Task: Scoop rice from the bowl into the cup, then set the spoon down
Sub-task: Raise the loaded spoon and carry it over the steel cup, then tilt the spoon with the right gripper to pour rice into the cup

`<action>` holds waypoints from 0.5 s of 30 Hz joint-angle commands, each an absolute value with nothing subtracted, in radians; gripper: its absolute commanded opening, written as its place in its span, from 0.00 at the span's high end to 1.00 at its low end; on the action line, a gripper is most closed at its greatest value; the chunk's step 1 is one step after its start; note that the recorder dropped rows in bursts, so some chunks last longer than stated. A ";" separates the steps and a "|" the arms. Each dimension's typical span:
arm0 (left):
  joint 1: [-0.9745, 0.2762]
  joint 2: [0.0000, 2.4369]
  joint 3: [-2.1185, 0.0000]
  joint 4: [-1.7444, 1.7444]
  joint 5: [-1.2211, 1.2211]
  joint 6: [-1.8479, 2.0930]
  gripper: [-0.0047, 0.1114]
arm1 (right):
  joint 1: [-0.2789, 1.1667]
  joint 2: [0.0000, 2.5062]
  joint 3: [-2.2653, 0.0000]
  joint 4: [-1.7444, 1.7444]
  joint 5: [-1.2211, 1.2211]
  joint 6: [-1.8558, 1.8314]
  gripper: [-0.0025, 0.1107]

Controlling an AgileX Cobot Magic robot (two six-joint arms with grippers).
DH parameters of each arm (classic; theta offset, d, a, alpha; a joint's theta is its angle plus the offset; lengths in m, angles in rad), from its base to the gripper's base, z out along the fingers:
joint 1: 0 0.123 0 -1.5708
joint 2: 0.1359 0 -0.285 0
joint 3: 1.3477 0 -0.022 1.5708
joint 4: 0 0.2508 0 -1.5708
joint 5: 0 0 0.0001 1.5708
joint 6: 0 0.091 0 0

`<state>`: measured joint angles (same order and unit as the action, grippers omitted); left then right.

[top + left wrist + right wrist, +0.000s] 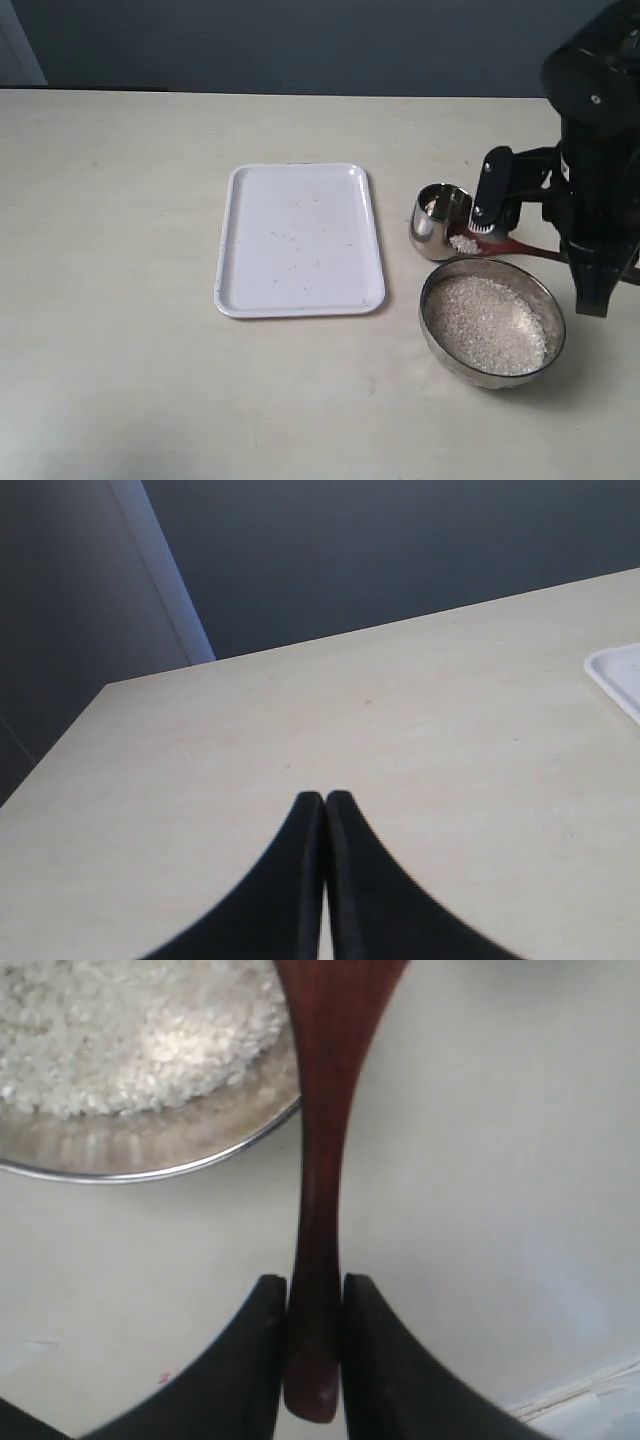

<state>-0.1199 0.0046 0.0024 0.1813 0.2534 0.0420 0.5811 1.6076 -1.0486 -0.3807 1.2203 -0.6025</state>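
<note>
Right wrist view: the right hand (315,1300) pinches the spoon (322,1160) near the thin tail of its handle. The wood is glossy, stiff and light, likely slippery, so a hold nearer the thicker neck would twist less. Ahead of the hand, the rice-laden tip sits just beside the cup (432,222). The bowl (150,1150) — shiny steel — holds loose rice (130,1030) that would spill easily. The left hand (325,802) is pressed together, empty.

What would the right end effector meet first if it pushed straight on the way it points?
Probably the table top: the right end effector points steeply down, shut on the spoon, whose loaded tip lies beside the cup. The bowl rim sits off to one side. Depth is unclear.
</note>
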 commanded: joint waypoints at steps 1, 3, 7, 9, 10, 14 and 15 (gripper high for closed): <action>-0.119 0.000 0.000 0.178 0.240 0.036 0.96 | 0.550 1.599 -1.127 -0.374 1.221 -0.634 0.98; -0.119 0.000 0.000 0.178 0.240 0.036 0.96 | 0.530 1.606 -1.157 -0.366 1.221 -0.636 0.98; -0.119 0.000 0.000 0.178 0.240 0.036 0.96 | 0.487 1.634 -1.203 -0.335 1.221 -0.643 0.98; -0.119 0.000 0.000 0.178 0.240 0.036 0.96 | 0.478 1.649 -1.216 -0.329 1.221 -0.656 0.98; -0.119 0.000 0.000 0.178 0.240 0.036 0.96 | 0.479 1.661 -1.221 -0.329 1.221 -0.658 0.98; -0.119 0.000 0.000 0.178 0.240 0.036 0.96 | 0.479 1.710 -1.253 -0.333 1.221 -0.661 0.98; -0.119 0.000 0.000 0.178 0.240 0.036 0.96 | 0.479 1.726 -1.262 -0.333 1.221 -0.661 0.98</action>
<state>-0.1199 0.0046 0.0024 0.1813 0.2534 0.0420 0.4837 1.6932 -1.2360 -0.3357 1.2200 -0.6516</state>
